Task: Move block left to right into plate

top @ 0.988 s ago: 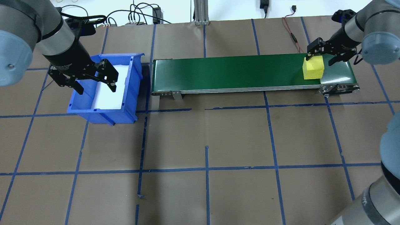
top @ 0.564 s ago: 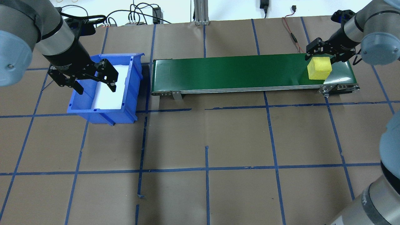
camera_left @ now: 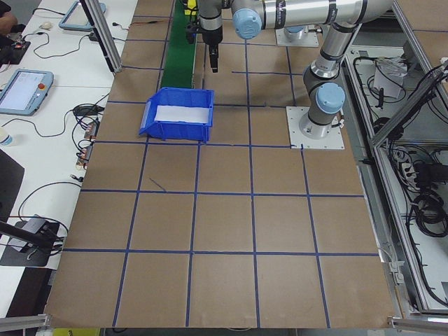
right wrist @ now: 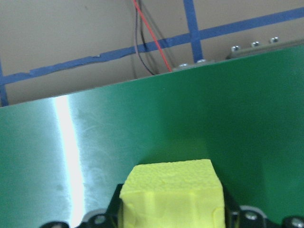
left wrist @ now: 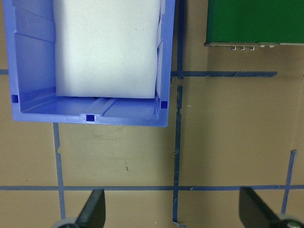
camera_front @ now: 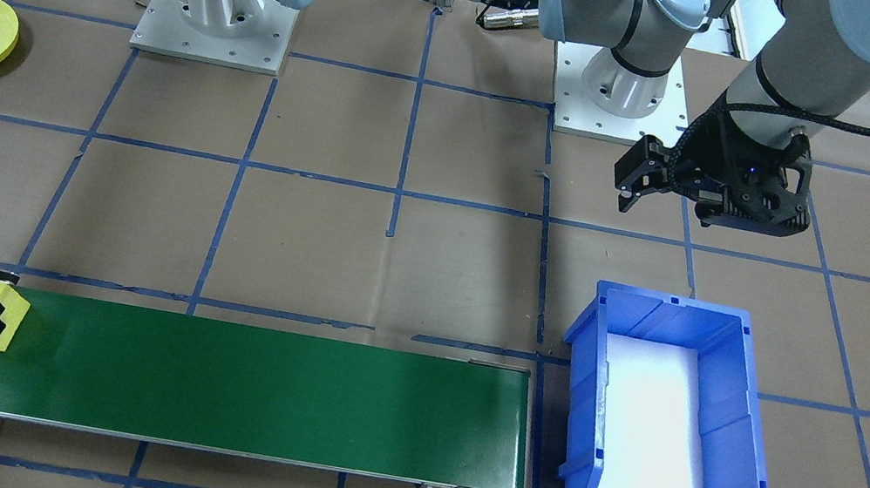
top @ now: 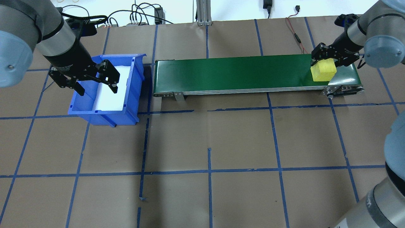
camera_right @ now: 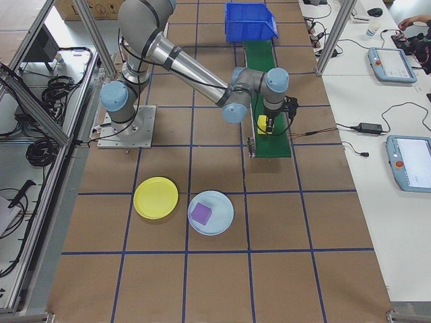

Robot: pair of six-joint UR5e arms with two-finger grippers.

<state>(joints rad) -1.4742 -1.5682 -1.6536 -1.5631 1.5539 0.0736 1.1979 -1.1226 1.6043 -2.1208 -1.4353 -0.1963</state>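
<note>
— Brown paper over the table (top: pixel 208 136), blue tape grid, green conveyor (top: pixel 237 72) across the far side. Where's the block?

— Yellow block (top: pixel 322 71) sits at the belt's right end, between the right gripper (top: pixel 329 57) fingers; jaws look closed on it, wrist view agrees.

— And the left gripper (top: pixel 96 83)?

— Jaws wide apart, holding nothing, hanging beside the blue bin (top: pixel 104 112).

— Step in hand?

— Pickup, I'd judge. Next calls for a lift clear of the belt, then a carry to the yellow plate (camera_right: pixel 155 198); the pale blue plate (camera_right: pixel 211 212) already carries a purple block (camera_right: pixel 201 213)
</note>
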